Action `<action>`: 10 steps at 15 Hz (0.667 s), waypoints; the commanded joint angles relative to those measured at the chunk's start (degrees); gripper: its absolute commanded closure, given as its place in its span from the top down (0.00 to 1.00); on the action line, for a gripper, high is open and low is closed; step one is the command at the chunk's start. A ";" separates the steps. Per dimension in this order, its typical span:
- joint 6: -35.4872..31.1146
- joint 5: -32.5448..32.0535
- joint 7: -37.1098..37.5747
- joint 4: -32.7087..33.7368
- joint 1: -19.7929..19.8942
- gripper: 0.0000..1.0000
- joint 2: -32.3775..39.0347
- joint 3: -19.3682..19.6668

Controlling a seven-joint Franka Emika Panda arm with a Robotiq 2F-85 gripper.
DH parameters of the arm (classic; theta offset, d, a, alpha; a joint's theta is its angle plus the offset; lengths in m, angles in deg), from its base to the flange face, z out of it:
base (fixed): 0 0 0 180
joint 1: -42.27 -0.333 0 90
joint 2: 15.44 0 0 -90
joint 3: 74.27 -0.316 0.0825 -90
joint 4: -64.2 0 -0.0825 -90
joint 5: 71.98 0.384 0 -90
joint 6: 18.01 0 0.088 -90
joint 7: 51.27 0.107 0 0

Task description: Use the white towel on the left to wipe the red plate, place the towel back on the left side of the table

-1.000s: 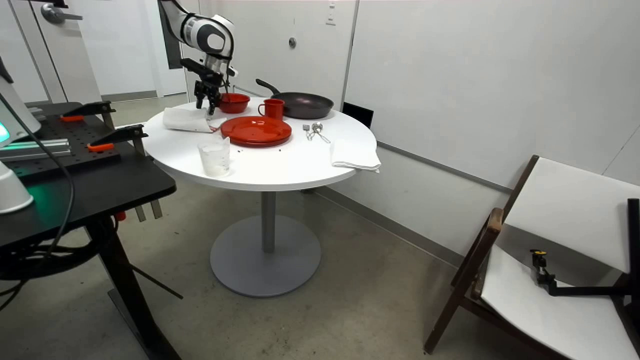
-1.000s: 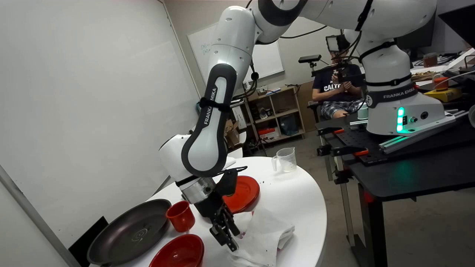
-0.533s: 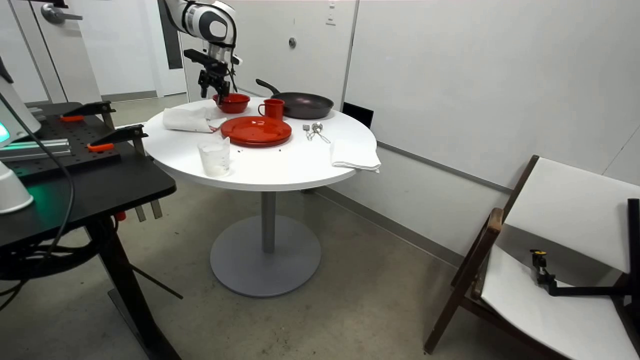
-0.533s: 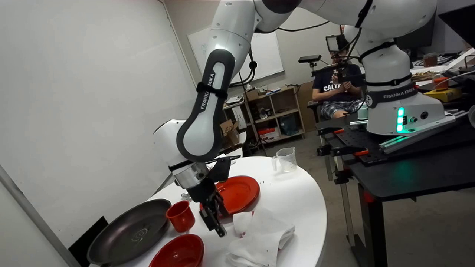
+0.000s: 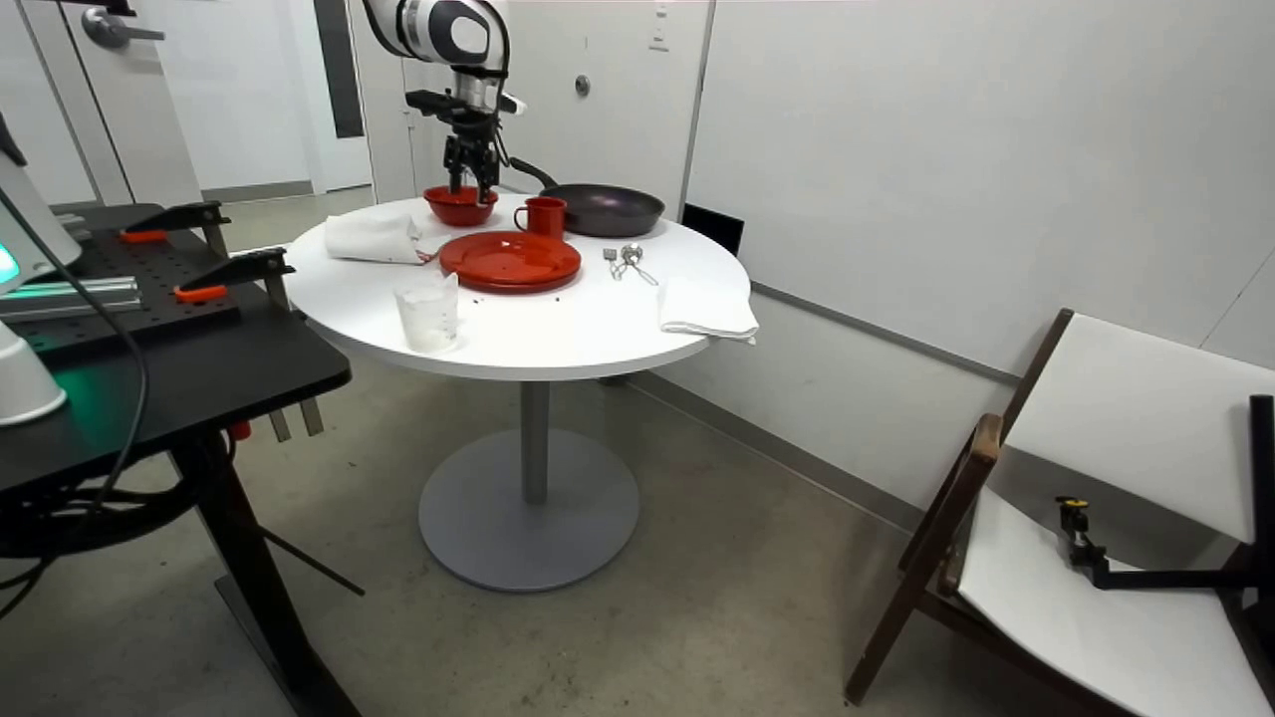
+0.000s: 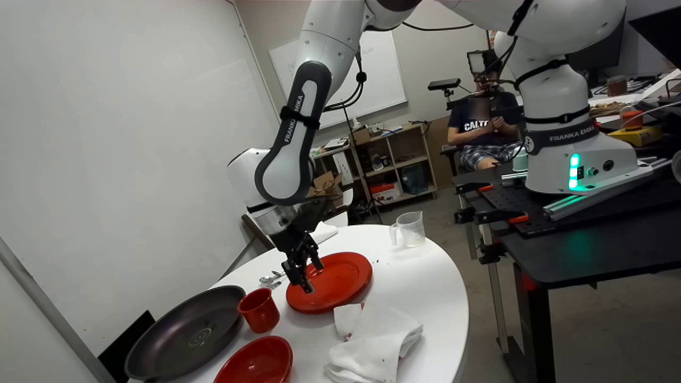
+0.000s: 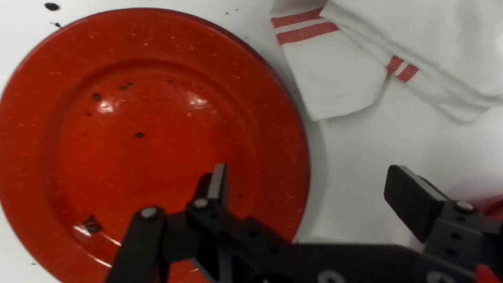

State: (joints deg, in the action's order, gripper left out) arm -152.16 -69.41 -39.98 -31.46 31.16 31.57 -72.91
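A: ok what's the claw (image 7: 307, 173) up to rn?

B: just hanging in the air, its two sides spread wide apart. in the wrist view it straddles the rim of the red plate (image 7: 177, 147), which has some dark specks (image 7: 139, 135) on it

A: and the white towel (image 6: 375, 340)?

B: folded over itself on the worktop (image 6: 420, 282), just beside the plate, red stripes showing. red mug (image 6: 259, 313) is near the plate too
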 commanded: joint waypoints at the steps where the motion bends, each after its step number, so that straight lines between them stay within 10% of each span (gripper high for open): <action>1: -1.58 -0.40 6.30 -2.42 0.93 1.00 -1.29 2.58; 10: -6.20 -1.04 14.01 -5.72 0.74 1.00 -4.08 5.83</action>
State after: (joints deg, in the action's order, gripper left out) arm -155.73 -69.41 -29.08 -33.59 32.98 30.56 -68.21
